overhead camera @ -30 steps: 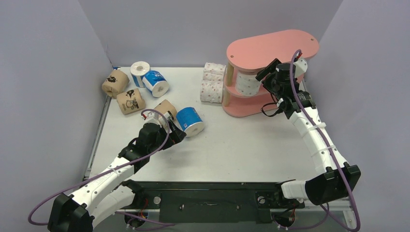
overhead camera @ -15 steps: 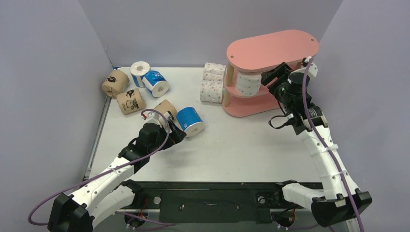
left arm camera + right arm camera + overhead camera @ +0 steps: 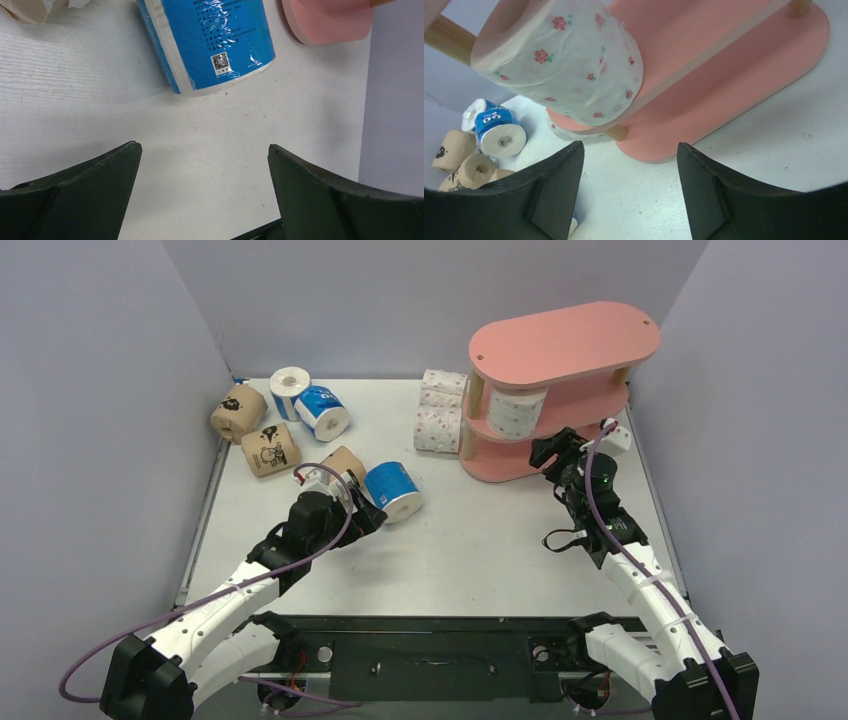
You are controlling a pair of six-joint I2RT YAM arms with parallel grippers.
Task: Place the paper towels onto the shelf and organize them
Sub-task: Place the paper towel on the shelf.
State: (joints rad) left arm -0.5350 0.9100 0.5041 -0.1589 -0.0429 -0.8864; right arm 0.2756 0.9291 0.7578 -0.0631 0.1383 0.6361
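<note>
The pink shelf (image 3: 565,340) stands at the back right, with one white pink-dotted roll (image 3: 515,410) standing on its middle tier. My right gripper (image 3: 548,450) hovers open and empty just in front of the shelf's base; its wrist view shows that roll (image 3: 559,60) above the fingertips and the shelf (image 3: 724,90). My left gripper (image 3: 366,514) is wide open over bare table right beside a blue roll (image 3: 392,490), which lies just beyond the fingertips (image 3: 210,40). Two more dotted rolls (image 3: 440,425) lie left of the shelf.
Brown printed rolls (image 3: 238,410) (image 3: 270,448) (image 3: 340,462) and blue rolls (image 3: 323,412) (image 3: 289,388) are scattered at the back left. Grey walls close in the table on three sides. A dark rail (image 3: 430,650) runs along the near edge.
My right arm has drawn back and down from the shelf's middle tier to hover in front of it, leaving the dotted roll there. The left arm has stayed put.
</note>
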